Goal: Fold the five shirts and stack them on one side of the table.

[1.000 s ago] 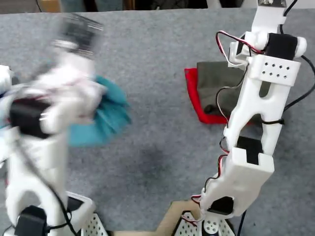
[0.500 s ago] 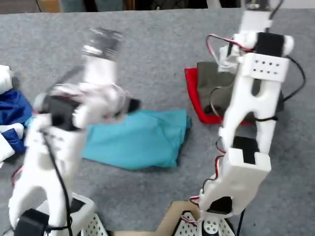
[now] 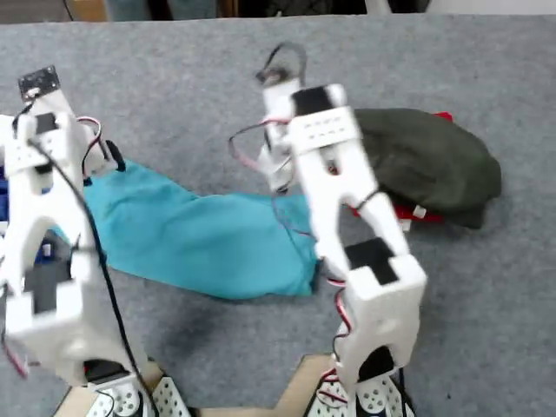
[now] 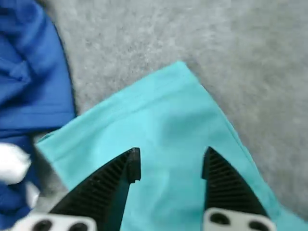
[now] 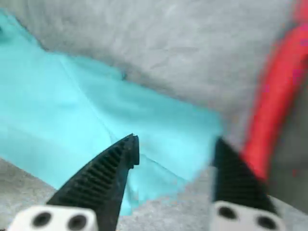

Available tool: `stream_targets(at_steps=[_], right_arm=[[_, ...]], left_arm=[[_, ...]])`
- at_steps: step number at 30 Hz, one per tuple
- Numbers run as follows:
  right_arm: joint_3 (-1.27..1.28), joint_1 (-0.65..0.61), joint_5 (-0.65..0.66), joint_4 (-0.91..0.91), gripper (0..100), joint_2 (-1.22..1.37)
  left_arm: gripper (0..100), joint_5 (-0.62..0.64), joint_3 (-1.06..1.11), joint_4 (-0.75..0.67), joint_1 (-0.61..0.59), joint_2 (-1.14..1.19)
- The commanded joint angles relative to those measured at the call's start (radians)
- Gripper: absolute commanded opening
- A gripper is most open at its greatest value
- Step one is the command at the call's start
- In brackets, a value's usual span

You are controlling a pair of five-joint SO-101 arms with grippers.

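Observation:
A teal shirt [image 3: 200,239] lies spread flat across the middle of the grey table. My left gripper [image 4: 172,159] hovers open over its left corner, close to a crumpled blue shirt [image 4: 29,72]. My right gripper [image 5: 176,144] is open above the teal shirt's [image 5: 91,115] right edge, with nothing between its fingers. Just beside that edge is a red shirt [image 5: 274,96]. A folded olive shirt [image 3: 426,161] rests on top of the red shirt [image 3: 387,211] at the right of the table.
A white cloth [image 4: 9,163] lies against the blue shirt. The arm bases [image 3: 365,391] stand at the table's front edge, with a cardboard piece [image 3: 300,382] between them. Bare grey table [image 3: 174,78] stretches behind the shirts.
The teal shirt went from a bunch at the left arm to lying stretched out flat. The left arm pulled back leftwards; the right arm swung left off the olive-and-red stack to the teal shirt's right edge.

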Motion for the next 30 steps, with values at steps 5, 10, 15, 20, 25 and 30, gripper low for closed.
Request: stream_targets(at_steps=[5,10,15,20,25,30], right_arm=[[0.013,-0.029,-0.006,-0.031,18.8,0.107],[-0.067,0.02,0.009,0.0,2.0,0.108],[-0.186,0.025,0.048,0.178,1.5,0.107],[-0.139,0.035,0.075,0.173,1.5,0.013],[0.108,0.011,0.153,0.17,1.5,-0.137],[0.375,0.006,0.236,0.118,1.8,-0.268]], left_arm=[[3,0.095,-0.67,0.333,0.012,0.462],[3,0.095,-1.033,0.491,-0.01,0.635],[3,0.095,-1.018,0.491,-0.09,0.574],[3,0.028,-0.802,0.491,-0.137,0.425],[3,-0.057,-0.549,0.488,-0.156,0.281],[3,-0.183,-0.401,0.486,-0.162,0.186]])
